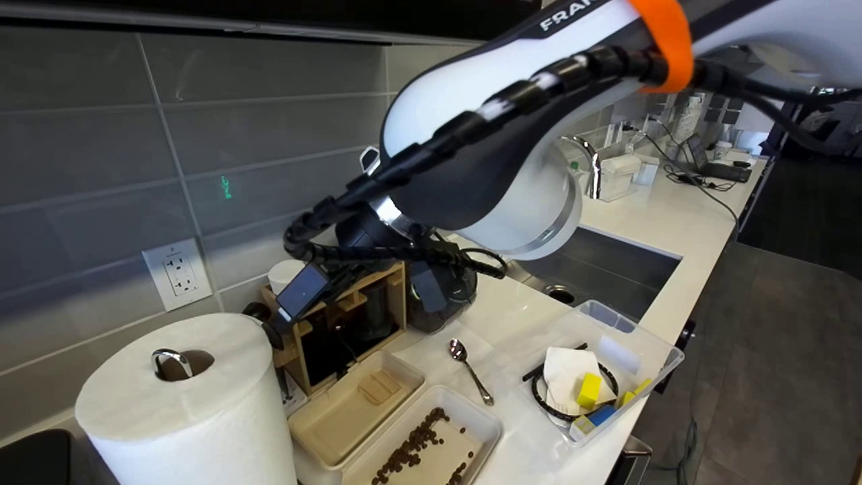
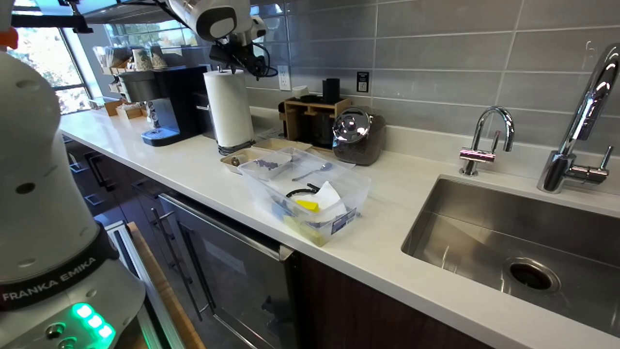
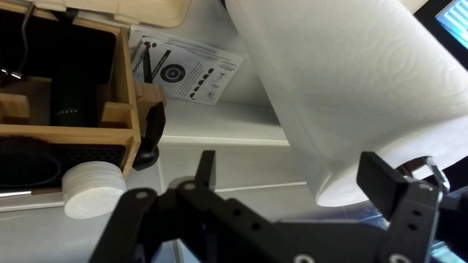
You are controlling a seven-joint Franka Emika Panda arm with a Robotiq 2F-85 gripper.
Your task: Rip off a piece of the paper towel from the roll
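Wrist view: my gripper (image 3: 287, 171) spread wide, holding nothing; roll (image 3: 354, 84) at two o'clock. I'd close shallow, catch only its outermost layer (image 3: 310, 146), then tear steadily.

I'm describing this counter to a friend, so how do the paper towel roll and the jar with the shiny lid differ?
The paper towel roll is white, while the jar is dark. The roll is taller than the jar. The roll is a straight cylinder; the jar is squat, with a slanting lid. Both stand on the counter.
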